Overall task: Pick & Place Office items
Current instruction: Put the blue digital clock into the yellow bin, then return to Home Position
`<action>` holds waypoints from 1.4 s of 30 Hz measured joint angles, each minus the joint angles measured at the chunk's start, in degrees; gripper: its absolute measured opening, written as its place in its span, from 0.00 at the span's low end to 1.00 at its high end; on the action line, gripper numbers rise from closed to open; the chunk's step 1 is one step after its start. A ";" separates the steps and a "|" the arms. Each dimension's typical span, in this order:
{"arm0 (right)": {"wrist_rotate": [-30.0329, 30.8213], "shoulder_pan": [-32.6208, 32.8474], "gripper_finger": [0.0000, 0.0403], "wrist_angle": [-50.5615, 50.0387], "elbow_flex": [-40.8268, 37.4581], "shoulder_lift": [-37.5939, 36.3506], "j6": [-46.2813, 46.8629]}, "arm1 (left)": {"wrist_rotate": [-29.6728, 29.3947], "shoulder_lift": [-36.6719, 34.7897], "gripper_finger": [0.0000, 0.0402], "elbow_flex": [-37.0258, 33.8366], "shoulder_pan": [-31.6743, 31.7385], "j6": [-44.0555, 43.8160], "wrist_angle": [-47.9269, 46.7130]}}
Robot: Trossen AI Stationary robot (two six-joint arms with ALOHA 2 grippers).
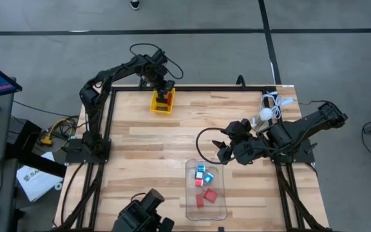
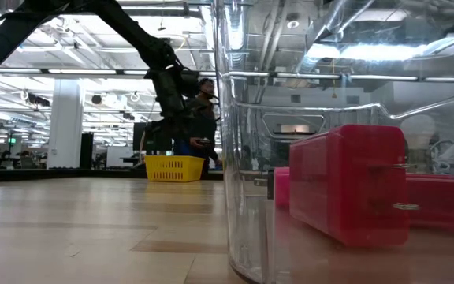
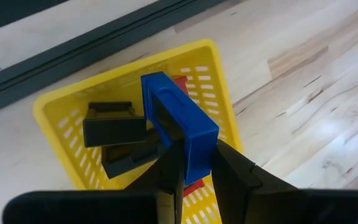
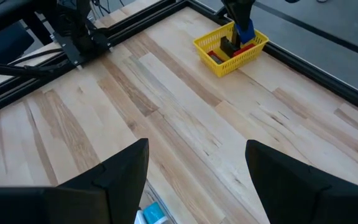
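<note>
At the table's far edge stands the yellow tray [image 1: 160, 103] [image 3: 48, 106]. It holds black rectangles [image 3: 114, 127] and a red piece [image 3: 180, 83]. My left gripper [image 3: 194, 171] [image 1: 165, 95] hangs over the tray, shut on a blue block [image 3: 179, 124] [image 4: 245, 29]. Near the front edge, the clear bin [image 1: 206, 205] [image 2: 243, 158] holds red blocks [image 1: 210, 195] [image 2: 349, 185] and white-and-cyan bits [image 1: 201, 173]. My right gripper [image 4: 197, 180] [image 1: 225, 151] hovers open, with nothing between its fingers, just beyond the bin's far end. My left gripper pinches the blue block by its two broad faces, at the end nearest the fingers [image 3: 194, 155]. The fingers come steeply from above. The block stands on edge and sticks out past the fingertips down into the tray, over the black rectangles. I cannot tell whether it touches them.
A white round lamp-like object with a coiled cable [image 1: 267, 113] lies at the far right corner. Black frame rails [image 1: 192, 88] edge the table. A black cable loop [image 1: 201, 138] hangs by the right arm. A person [image 2: 203, 110] stands beyond the tray. Bare wood lies between tray and bin.
</note>
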 joint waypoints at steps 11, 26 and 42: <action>-0.02 0.00 0.65 -0.24 -0.02 -0.02 0.00 | -0.02 0.00 0.13 -0.04 0.00 -0.06 -1.08; 0.17 0.00 0.65 -0.77 -0.02 -0.01 0.02 | -0.02 0.00 0.25 -0.07 -0.33 0.11 -0.39; 0.68 0.73 0.65 -3.08 -0.07 0.00 0.48 | 6.03 -12.89 0.15 -2.24 -6.76 15.42 -1.96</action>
